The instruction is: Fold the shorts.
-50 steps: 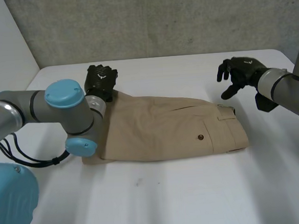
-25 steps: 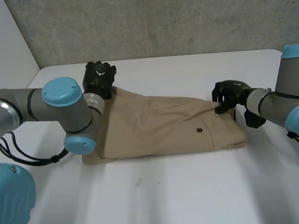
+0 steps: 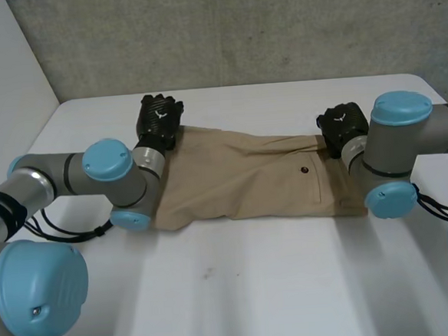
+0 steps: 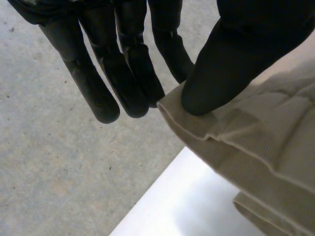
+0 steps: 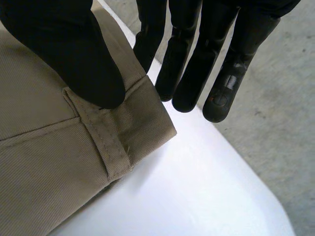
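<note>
The tan shorts [image 3: 240, 182] lie across the middle of the white table, their far edge held up, with a button pocket toward the right end. My left hand [image 3: 159, 120] is at their far left corner. In the left wrist view its thumb [image 4: 231, 64] pinches the hem corner [image 4: 256, 147] against the fingers [image 4: 123, 73]. My right hand [image 3: 341, 126] is at the far right corner. In the right wrist view its thumb [image 5: 74, 54] presses the waistband corner [image 5: 123, 128], beside a belt loop, against the fingers [image 5: 221, 59]. The far edge of the shorts sags a little between the two hands.
The white table [image 3: 255, 289] reaches to a grey wall [image 3: 237, 29] behind both hands. Its far edge lies just past the shorts. A white panel [image 3: 5, 68] stands at the far left.
My right hand has come down from above the table and closed on the shorts' far right corner. The left hand kept its grip and shifted slightly right; the far edge sags a little.
</note>
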{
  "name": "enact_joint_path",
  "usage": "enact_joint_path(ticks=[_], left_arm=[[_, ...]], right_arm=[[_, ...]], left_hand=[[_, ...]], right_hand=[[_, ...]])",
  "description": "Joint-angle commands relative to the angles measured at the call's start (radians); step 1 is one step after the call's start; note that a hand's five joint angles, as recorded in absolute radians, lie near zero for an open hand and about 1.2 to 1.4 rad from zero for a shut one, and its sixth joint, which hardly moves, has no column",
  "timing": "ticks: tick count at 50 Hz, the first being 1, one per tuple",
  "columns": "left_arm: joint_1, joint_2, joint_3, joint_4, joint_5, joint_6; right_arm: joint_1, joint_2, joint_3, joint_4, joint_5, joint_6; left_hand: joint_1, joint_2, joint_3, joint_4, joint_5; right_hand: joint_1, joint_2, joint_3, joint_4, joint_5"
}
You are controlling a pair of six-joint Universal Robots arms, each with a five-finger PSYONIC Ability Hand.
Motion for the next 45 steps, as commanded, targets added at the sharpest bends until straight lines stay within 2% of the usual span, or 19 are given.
enact_joint_path(ticks=[1, 4, 11, 16, 22, 24, 29, 32, 35, 39, 45], left_arm=[[0.002, 0.017, -0.020, 0.112, -0.002, -0.001], [-0.001, 0.056, -0.062, 0.129, -0.009, -0.001], [0.007, 0.196, -0.225, 0.134, -0.008, -0.005], [0.014, 0.387, -0.425, 0.119, -0.008, -0.022], [0.017, 0.575, -0.644, 0.076, -0.006, -0.082], [0.017, 0.650, -0.726, 0.027, -0.008, -0.138], [0.016, 0.764, -0.849, -0.119, -0.008, -0.293], [0.013, 0.805, -0.895, -0.220, -0.008, -0.398], [0.007, 0.825, -0.924, -0.301, -0.009, -0.485], [0.005, 0.834, -0.949, -0.349, -0.009, -0.537], [0.007, 0.833, -0.966, -0.346, -0.006, -0.541]], right_arm=[[0.005, -0.062, 0.041, -0.100, -0.006, -0.004], [0.003, -0.129, 0.087, -0.149, -0.004, 0.002], [-0.009, -0.336, 0.222, -0.160, -0.009, 0.070], [-0.013, -0.472, 0.347, -0.095, -0.039, 0.134], [-0.076, -0.559, 0.482, 0.104, -0.177, 0.258], [-0.098, -0.574, 0.509, 0.153, -0.213, 0.301], [-0.156, -0.579, 0.635, 0.213, -0.309, 0.367], [-0.174, -0.579, 0.684, 0.173, -0.325, 0.367], [-0.181, -0.558, 0.738, 0.066, -0.323, 0.360], [-0.184, -0.484, 0.762, -0.069, -0.325, 0.338], [-0.185, -0.385, 0.732, -0.118, -0.316, 0.254]], left_hand=[[-0.214, -0.271, -0.263, -0.269, -0.225], [-0.969, -1.026, -1.018, -1.024, -0.980], [-0.965, -1.023, -1.015, -1.020, -0.976], [-0.965, -1.023, -1.015, -1.020, -0.976], [-0.942, -0.999, -0.991, -0.997, -0.953], [-0.936, -0.993, -0.985, -0.991, -0.947], [-0.936, -0.993, -0.985, -0.991, -0.947], [-0.936, -0.993, -0.985, -0.991, -0.947], [-0.942, -0.999, -0.991, -0.997, -0.953], [-0.948, -1.005, -0.997, -1.003, -0.959], [-0.953, -1.011, -1.003, -1.008, -0.964]], right_hand=[[-0.547, -0.762, -0.767, -0.777, -0.715], [-0.779, -0.994, -0.999, -1.009, -0.947], [-0.787, -1.002, -1.007, -1.017, -0.955], [-0.787, -1.002, -1.007, -1.017, -0.955], [-0.569, -0.784, -0.789, -0.798, -0.737], [-0.531, -0.746, -0.751, -0.760, -0.698], [-0.408, -0.622, -0.628, -0.637, -0.575], [-0.404, -0.619, -0.624, -0.634, -0.572], [-0.384, -0.599, -0.604, -0.613, -0.552], [-0.328, -0.543, -0.548, -0.557, -0.496], [-0.211, -0.426, -0.431, -0.440, -0.379]])
